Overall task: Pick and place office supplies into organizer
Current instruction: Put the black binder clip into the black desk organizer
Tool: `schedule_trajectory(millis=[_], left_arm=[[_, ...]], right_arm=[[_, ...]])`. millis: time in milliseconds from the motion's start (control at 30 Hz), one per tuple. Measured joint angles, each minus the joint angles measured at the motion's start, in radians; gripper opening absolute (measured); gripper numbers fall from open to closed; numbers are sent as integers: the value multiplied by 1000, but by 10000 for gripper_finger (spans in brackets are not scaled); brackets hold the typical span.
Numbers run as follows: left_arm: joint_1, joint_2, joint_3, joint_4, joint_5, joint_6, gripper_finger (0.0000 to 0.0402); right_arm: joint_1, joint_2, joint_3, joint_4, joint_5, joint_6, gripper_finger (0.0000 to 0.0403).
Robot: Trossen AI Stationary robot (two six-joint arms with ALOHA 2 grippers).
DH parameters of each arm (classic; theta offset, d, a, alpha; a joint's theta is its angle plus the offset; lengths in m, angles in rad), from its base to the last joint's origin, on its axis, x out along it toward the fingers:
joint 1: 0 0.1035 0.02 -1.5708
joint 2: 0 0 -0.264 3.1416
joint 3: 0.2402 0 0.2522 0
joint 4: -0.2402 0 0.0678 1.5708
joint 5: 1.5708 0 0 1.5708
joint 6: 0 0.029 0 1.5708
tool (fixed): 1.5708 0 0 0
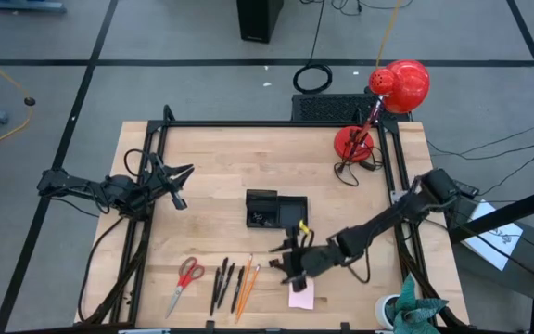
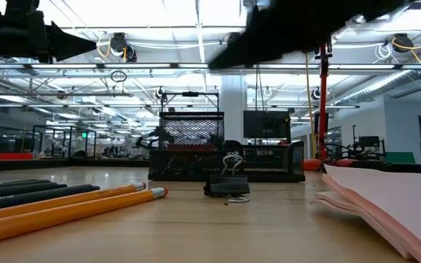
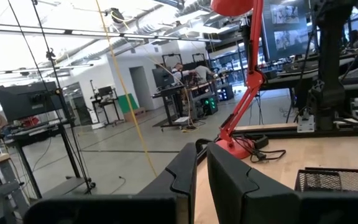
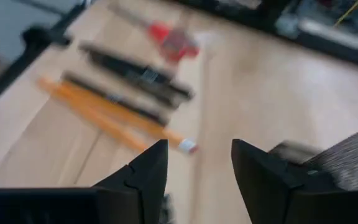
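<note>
The black mesh organizer sits beside the right gripper, whose fingers look spread and empty.

A large open robotics lab: rows of workbenches with monitors, exposed ceiling ducts and strip lights, cables across the bare floor.

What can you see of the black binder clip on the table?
The black binder clip sits on the wooden table just in front of the mesh organizer, apart from it. Its black body rests flat, with silvery wire handles, one looped upright above it. A tiny item lies by its base. Nothing grips it; the pencils and pink sticky-note pad lie clear to either side.
</note>
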State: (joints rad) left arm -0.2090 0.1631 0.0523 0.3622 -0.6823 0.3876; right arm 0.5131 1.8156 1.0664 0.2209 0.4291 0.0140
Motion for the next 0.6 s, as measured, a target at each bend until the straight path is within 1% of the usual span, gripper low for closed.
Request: schedule_trajectory(millis=[167, 300, 367, 467, 600], left_arm=[[0, 0, 0, 2, 0, 0, 47], [0, 0, 0, 2, 0, 3, 47], [0, 0, 0, 4, 0, 16, 47], [0, 0, 0, 6, 0, 26, 47], [0, 0, 0, 6, 0, 27, 47]], right_arm=[[4, 86, -1, 12, -68, -40, 172], [-27, 115, -1, 18, -169, -52, 172], [-42, 118, -1, 13, -194, -40, 172], [-57, 117, -10, 15, -202, -23, 173], [-67, 118, -57, 43, -199, -21, 166]])
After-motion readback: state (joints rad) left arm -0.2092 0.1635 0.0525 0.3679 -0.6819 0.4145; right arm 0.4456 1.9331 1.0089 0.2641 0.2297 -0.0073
